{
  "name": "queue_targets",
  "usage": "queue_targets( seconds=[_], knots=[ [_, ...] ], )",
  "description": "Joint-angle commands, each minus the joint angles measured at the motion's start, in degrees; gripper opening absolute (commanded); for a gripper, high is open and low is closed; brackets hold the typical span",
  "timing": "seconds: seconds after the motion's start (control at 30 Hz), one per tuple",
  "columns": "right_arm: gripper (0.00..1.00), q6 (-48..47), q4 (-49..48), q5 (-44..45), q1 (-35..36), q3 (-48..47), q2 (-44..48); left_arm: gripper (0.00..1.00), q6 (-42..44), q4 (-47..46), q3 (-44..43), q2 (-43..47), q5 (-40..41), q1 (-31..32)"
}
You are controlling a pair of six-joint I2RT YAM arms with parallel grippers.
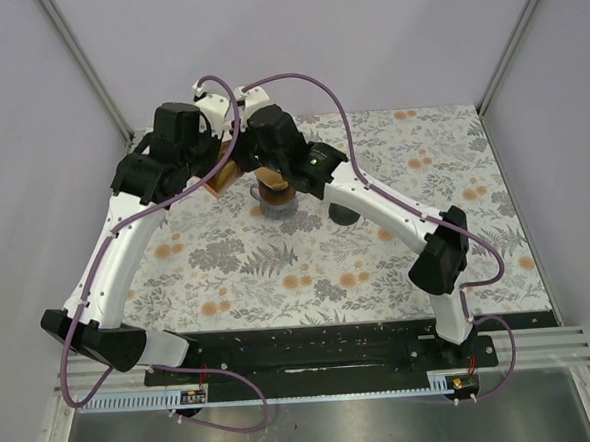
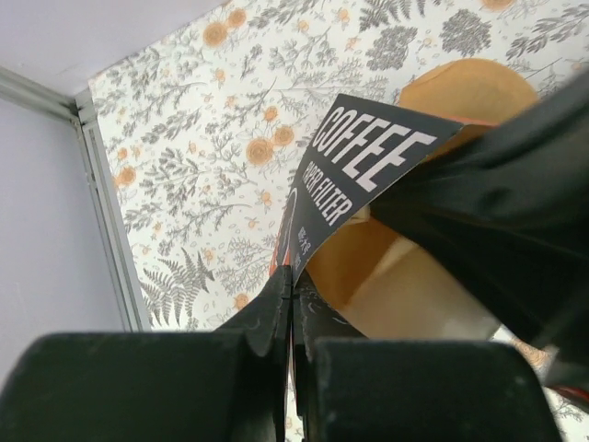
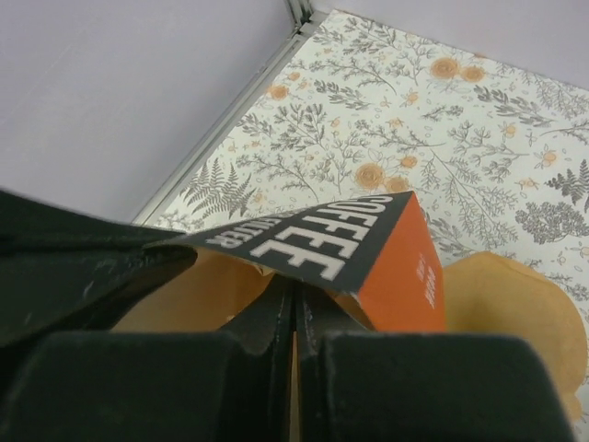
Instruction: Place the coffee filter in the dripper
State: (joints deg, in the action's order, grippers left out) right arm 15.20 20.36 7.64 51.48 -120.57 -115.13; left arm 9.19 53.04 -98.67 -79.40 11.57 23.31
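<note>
My left gripper [image 2: 293, 276] is shut on the edge of a black and orange "COFFEE PAPER FILTER" box [image 2: 363, 157], held above the back left part of the table. My right gripper [image 3: 296, 290] is shut under the box's open flap [image 3: 313, 239], with a thin brown paper edge between its jaws. Brown filter paper [image 3: 520, 313] with a rounded edge shows beyond the box, also in the left wrist view [image 2: 469, 87]. In the top view both grippers meet at the box [image 1: 220, 181], just left of the grey dripper [image 1: 274, 200], whose top looks brown.
A small dark round object [image 1: 342, 215] sits on the floral tablecloth right of the dripper. The enclosure's metal frame [image 2: 106, 212] and grey walls bound the table at the back and sides.
</note>
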Motion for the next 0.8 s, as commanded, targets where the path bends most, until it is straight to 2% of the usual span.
queue_targets(
  seconds=[0.0,0.3,0.5,0.77],
  knots=[
    [0.00,-1.93,-3.66,-2.37,-0.51,3.41,8.33,0.00,-0.58,-5.84,0.94,0.03,-0.41,-3.18],
    [0.00,-1.84,-4.28,-3.60,-1.21,6.58,14.67,0.00,-0.49,-7.68,3.22,-0.14,-0.67,-6.34],
    [0.00,-0.97,-4.28,-5.53,-2.70,7.63,17.92,0.00,-1.10,-9.62,6.12,-0.67,-2.95,-11.96],
    [0.00,2.72,0.55,-12.64,-10.52,8.16,21.17,0.00,-4.44,-11.81,9.64,-5.15,-9.81,-19.08]
  ],
)
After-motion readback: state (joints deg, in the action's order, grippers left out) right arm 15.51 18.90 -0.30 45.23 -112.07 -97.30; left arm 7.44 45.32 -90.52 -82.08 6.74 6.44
